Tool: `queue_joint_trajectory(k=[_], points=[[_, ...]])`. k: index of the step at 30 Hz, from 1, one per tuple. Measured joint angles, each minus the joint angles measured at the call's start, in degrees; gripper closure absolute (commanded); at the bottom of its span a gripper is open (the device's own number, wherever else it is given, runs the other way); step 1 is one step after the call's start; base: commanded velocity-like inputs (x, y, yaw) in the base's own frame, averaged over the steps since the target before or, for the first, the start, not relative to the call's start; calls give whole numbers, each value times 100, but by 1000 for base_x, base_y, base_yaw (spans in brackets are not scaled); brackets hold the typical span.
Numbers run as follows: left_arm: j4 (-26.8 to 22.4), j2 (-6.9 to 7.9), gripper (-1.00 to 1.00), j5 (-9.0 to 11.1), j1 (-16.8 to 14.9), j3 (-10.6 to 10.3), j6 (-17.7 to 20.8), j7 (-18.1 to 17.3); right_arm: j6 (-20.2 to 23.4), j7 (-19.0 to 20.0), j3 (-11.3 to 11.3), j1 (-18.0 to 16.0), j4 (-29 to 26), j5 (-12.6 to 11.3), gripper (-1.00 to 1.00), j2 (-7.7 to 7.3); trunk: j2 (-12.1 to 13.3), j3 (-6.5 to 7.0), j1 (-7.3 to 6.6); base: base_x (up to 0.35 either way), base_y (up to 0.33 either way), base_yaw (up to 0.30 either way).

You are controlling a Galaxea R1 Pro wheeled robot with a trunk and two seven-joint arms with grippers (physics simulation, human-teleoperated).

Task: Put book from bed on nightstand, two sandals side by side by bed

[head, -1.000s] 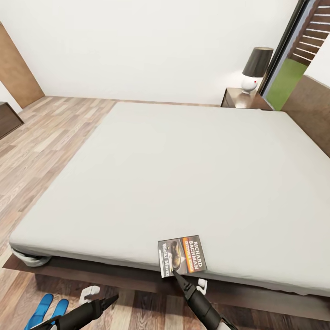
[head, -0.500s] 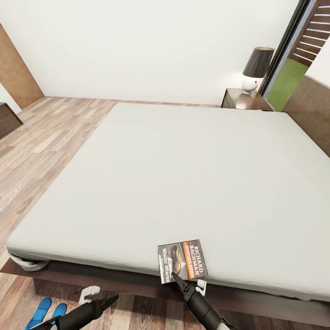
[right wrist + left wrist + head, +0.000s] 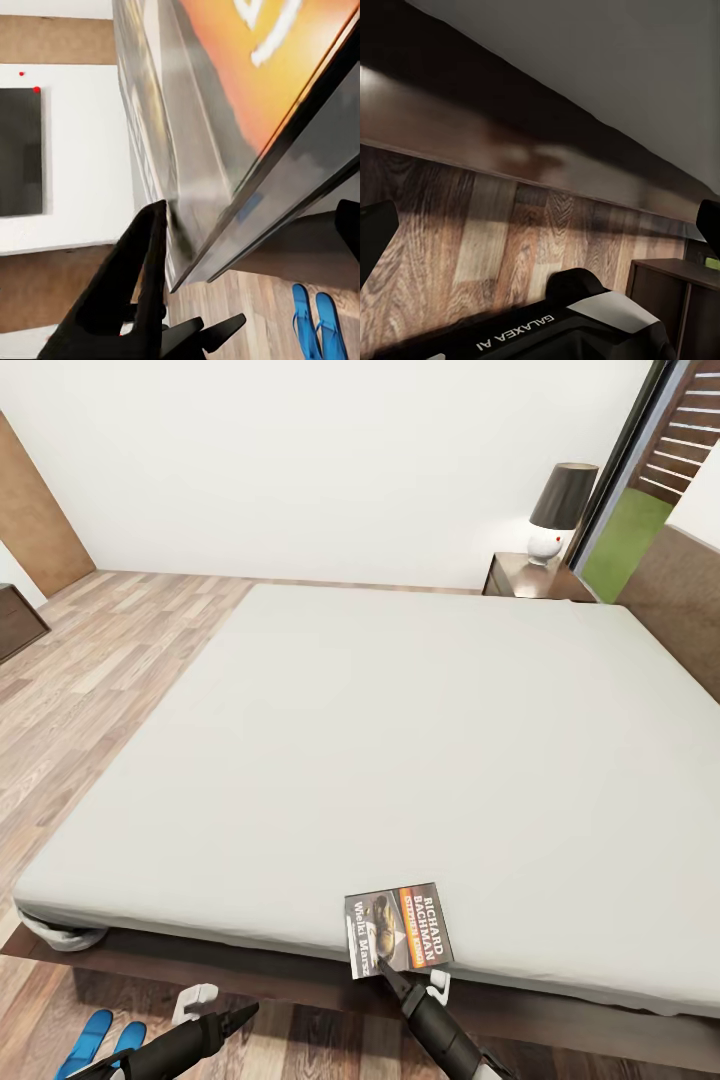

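From my head camera I see the bed (image 3: 400,740) spreading wide and pale grey, with the book (image 3: 397,928) lying flat at its near edge, cover up, one corner overhanging the dark wood base. My right gripper (image 3: 386,972) reaches up to that overhanging corner, its tips at the book's near edge. My left gripper (image 3: 243,1015) hangs low over the plank floor (image 3: 110,660), well apart from the book, its tips wide apart. The two blue sandals (image 3: 100,1038) lie side by side on the floor beside the bed's near corner. Far off, a nightstand (image 3: 530,576) carries a lamp (image 3: 558,510).

My right wrist camera gives what the head misses: the book (image 3: 247,112) is very close, its orange cover and edge running between my two fingers (image 3: 127,300), which stand apart, one on each side of it. I cannot tell whether either touches it. The sandals (image 3: 319,322) show there too, on the floor. My left wrist camera looks at the bed's dark base (image 3: 510,142) and the floorboards.
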Motion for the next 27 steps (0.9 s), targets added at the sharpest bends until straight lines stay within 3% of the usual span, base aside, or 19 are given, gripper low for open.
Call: queue_joint_trajectory(k=[17,27], points=[[0,0,-100,0,0,0,0,0,1,2,1,0,0,0,100,1,0,0,0,0,0,0],[-1,0,-100,0,0,0,1,0,-47,13,-76,-5,-12,-40,100,1,361,162,-198,0,0,0]])
